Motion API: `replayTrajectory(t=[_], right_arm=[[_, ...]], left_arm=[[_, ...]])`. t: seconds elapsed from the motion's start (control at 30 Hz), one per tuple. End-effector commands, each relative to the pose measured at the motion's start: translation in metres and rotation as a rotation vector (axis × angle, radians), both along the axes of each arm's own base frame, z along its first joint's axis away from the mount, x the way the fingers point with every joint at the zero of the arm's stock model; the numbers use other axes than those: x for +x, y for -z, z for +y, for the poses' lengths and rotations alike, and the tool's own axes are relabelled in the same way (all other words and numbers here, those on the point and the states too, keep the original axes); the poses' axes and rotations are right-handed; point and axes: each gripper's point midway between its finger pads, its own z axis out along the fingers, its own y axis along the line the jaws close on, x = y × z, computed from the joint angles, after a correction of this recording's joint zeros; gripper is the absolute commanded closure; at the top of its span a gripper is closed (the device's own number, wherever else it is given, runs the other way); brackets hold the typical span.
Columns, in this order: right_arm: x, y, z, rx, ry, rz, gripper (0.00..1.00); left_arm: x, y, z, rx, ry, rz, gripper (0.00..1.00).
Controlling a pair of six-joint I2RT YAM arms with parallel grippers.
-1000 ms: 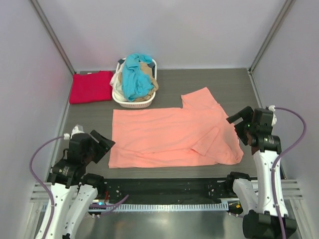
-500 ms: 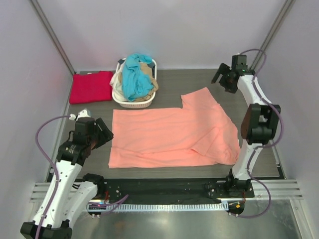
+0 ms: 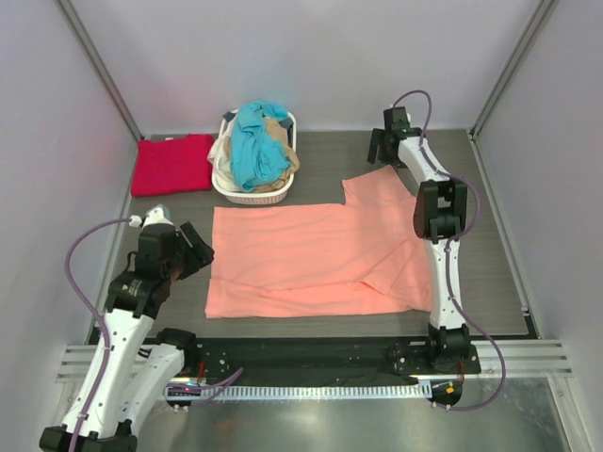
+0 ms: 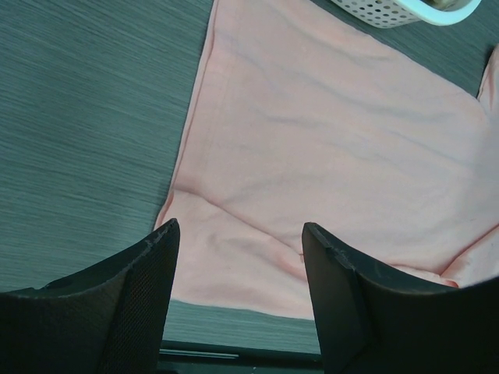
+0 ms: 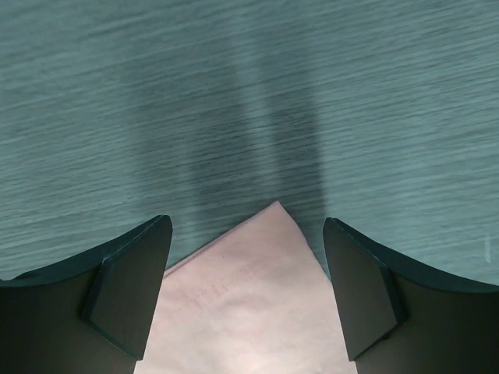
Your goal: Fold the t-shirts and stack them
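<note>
A salmon-pink t-shirt (image 3: 311,259) lies spread flat mid-table, one sleeve pointing to the far right. My right gripper (image 3: 384,149) hovers open just past that sleeve's corner (image 5: 273,210), and the cloth (image 5: 249,312) lies between its fingers but is not gripped. My left gripper (image 3: 195,250) is open and empty beside the shirt's near-left edge (image 4: 187,156). A crimson red t-shirt (image 3: 172,163) lies folded at the far left. The teal blue t-shirt (image 3: 254,141) and the beige t-shirt (image 3: 282,151) are heaped in the basket.
The white oval laundry basket (image 3: 252,196) stands at the far side, between the red shirt and the pink sleeve; its rim (image 4: 405,9) shows at the top of the left wrist view. My right arm (image 3: 435,212) stretches over the shirt's right part.
My right arm has swung from the shirt's right edge out to the far sleeve corner. My left gripper has shifted slightly farther along the shirt's left edge.
</note>
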Motion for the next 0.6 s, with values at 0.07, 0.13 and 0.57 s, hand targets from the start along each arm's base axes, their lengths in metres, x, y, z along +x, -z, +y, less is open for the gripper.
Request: replayTrajectory(t=[0.07, 0.13, 0.57], right_arm=[[0.008, 0.000, -0.014, -0.118, 0.023, -0.013, 0.18], [0.006, 0.009, -0.016, -0.123, 0.028, 0.004, 0.25], [-0.030, 0.055, 0.000, -0.013, 0.026, 0.115, 0.86]], left_arm=[[0.006, -0.006, -0.002, -0.004, 0.022, -0.040, 0.35], [0.006, -0.006, -0.002, -0.002, 0.020, -0.038, 0.35], [0.019, 0.003, 0.007, 0.029, -0.026, -0.005, 0.36]])
